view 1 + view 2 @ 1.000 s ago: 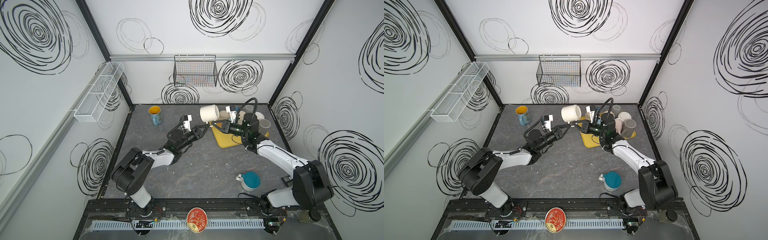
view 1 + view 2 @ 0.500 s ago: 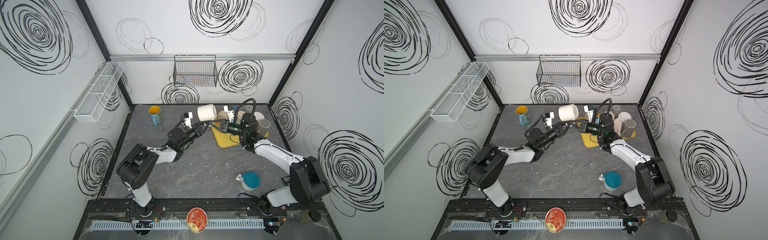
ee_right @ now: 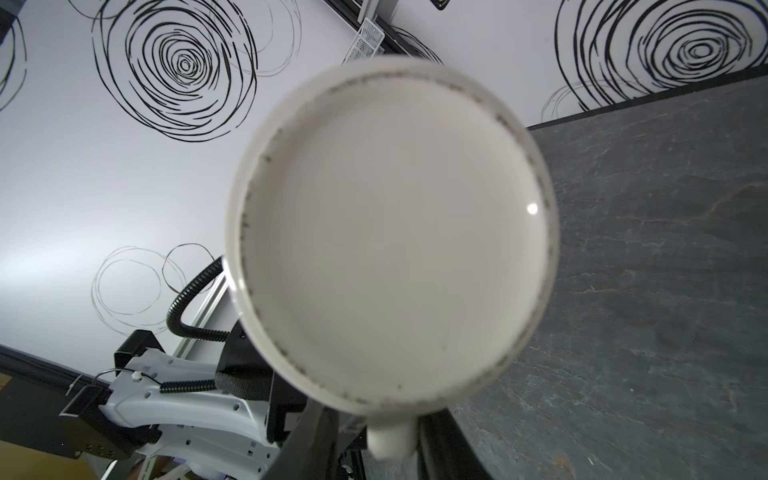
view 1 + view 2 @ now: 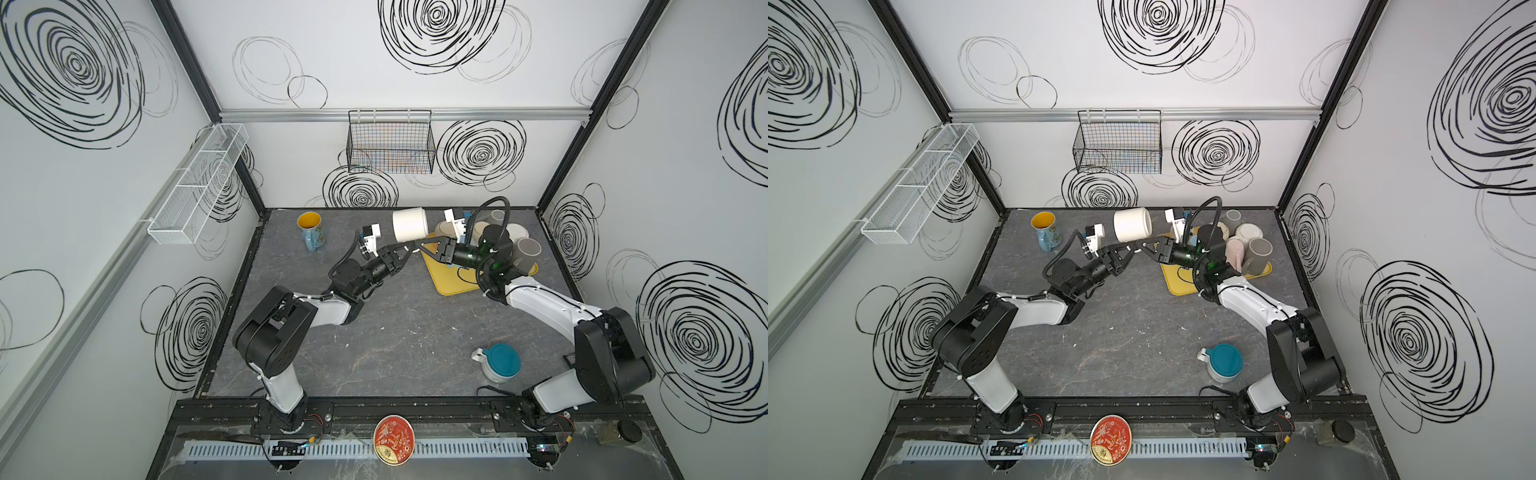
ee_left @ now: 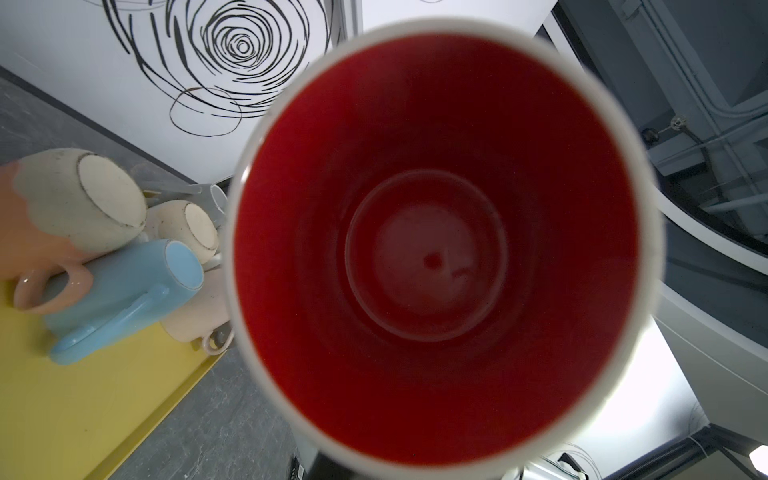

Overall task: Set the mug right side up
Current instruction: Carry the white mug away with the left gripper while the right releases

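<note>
The white mug (image 4: pixel 409 224) (image 4: pixel 1131 224) hangs on its side above the table near the back. Its red inside (image 5: pixel 436 249) fills the left wrist view. Its flat white bottom (image 3: pixel 395 241) faces the right wrist camera. My left gripper (image 4: pixel 405 253) (image 4: pixel 1128 249) comes up from the left, shut on the mug at its underside by the handle; the mug's rim hides its jaws in the left wrist view. My right gripper (image 4: pixel 422 245) (image 4: pixel 1144 245) (image 3: pixel 376 440) meets it from the right. It is open, with its fingers either side of the handle (image 3: pixel 390 444) and a gap on one side.
A yellow tray (image 4: pixel 446 282) behind the right arm holds several upside-down mugs, among them a grey one (image 4: pixel 525 251). An upright blue mug (image 4: pixel 311 232) stands back left. A teal-bottomed mug (image 4: pixel 500 362) sits upside down front right. A wire basket (image 4: pixel 390 145) hangs on the back wall.
My left gripper rose toward the mug and shut under it. The right gripper's jaws have spread apart around the handle. The mug shifted slightly left.
</note>
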Motion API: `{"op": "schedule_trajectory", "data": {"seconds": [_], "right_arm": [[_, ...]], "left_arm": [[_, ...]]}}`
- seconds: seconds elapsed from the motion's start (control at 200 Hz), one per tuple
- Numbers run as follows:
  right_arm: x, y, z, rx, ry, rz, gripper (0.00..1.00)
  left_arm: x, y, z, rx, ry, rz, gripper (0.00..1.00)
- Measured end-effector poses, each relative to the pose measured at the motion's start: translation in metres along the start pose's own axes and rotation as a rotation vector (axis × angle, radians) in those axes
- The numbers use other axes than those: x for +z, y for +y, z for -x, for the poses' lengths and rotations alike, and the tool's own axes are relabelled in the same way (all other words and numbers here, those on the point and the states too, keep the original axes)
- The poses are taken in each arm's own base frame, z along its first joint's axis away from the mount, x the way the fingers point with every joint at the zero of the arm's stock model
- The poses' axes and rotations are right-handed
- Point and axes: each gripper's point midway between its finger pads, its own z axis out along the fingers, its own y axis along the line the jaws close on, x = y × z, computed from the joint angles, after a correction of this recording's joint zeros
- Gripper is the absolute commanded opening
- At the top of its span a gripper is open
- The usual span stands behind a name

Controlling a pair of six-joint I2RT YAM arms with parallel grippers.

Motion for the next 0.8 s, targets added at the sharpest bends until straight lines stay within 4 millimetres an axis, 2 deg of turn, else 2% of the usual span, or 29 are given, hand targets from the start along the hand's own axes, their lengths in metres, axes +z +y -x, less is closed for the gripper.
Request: {"op": "schedule_trajectory", "data": {"seconds": [0.145, 0.245, 0.435, 0.54, 0.675, 0.801], "right_arm": [[-0.003, -0.016, -0.002, 0.018, 0.004, -0.077, 0.52], [-0.009, -0.024, -0.001, 0.012, -0.003, -0.134, 0.54], [-0.030, -0.037, 0.006, -0.003, -0.036, -0.257, 0.55], [-0.042, -0.050, 0.012, 0.013, -0.061, -0.318, 0.55], [-0.055, -0.068, 0.010, 0.048, -0.071, -0.373, 0.55], [-0.064, -0.082, 0.004, 0.086, -0.065, -0.416, 0.55]], "left_arm": [[-0.010, 0.014, 0.006, -0.009, -0.012, 0.073, 0.00], [-0.018, 0.031, 0.011, -0.002, -0.015, 0.170, 0.00], [-0.040, 0.088, 0.020, 0.108, 0.019, 0.562, 0.00], [-0.055, 0.110, 0.029, 0.195, 0.049, 0.762, 0.00], [-0.074, 0.124, 0.044, 0.289, 0.086, 0.945, 0.00], [-0.080, 0.136, 0.066, 0.371, 0.106, 1.080, 0.00]]}}
